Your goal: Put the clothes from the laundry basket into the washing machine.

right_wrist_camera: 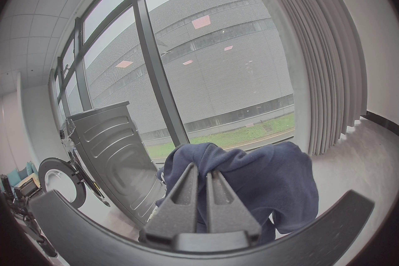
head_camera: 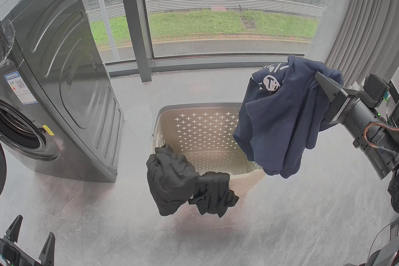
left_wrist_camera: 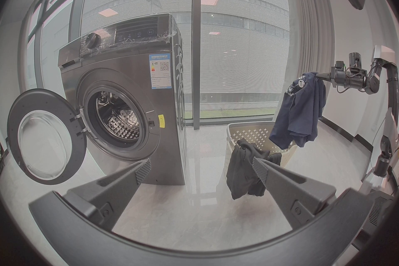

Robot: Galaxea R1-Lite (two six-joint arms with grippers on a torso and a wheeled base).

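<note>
right hand point(right_wrist_camera: 201, 173) clamping navy garment point(right_wrist_camera: 266, 179), washing machine point(right_wrist_camera: 112, 154)

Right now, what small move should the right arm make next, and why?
Probably swing left toward the washer. The right gripper is shut on the navy garment, which hangs lifted over the basket, and the door stands open on the drum. The black garment draped on the basket's rim can wait.
</note>
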